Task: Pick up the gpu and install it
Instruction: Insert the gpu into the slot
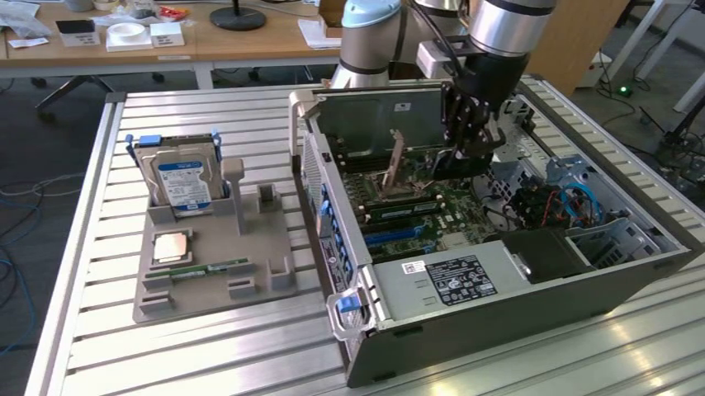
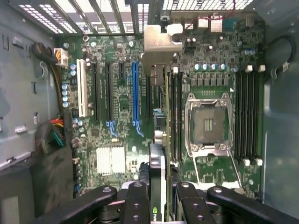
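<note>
On the slatted metal bench, inside one open computer case: one gpu clamped between the jaws.
Held on edge above the motherboard, just beside one blue slot; long axis along the slots, silver bracket toward the case's vented wall. Further out on the bench, one grey tray with one hard drive, blue-white label too small to read, and one memory stick. Black label on the power supply unreadable.
</note>
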Controlling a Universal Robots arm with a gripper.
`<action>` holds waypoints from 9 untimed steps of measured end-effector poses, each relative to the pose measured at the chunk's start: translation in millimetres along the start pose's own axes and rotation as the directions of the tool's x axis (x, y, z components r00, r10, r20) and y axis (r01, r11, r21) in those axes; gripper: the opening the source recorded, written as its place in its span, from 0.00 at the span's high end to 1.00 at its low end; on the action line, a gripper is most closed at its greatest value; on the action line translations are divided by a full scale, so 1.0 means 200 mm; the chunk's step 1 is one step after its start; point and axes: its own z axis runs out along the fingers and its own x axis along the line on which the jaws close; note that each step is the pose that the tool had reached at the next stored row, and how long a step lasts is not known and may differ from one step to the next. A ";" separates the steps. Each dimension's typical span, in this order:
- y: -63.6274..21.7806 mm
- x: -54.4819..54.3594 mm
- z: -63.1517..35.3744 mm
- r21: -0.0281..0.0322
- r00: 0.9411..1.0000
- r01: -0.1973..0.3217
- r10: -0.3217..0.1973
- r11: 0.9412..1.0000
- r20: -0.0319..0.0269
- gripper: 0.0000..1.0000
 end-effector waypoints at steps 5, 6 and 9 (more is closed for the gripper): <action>0.028 0.00 0.032 0.001 1.000 0.000 0.000 1.000 0.000 0.73; 0.031 0.00 0.032 0.001 1.000 0.000 0.000 1.000 0.000 0.73; 0.032 0.01 0.033 0.001 1.000 0.000 0.000 1.000 0.000 0.73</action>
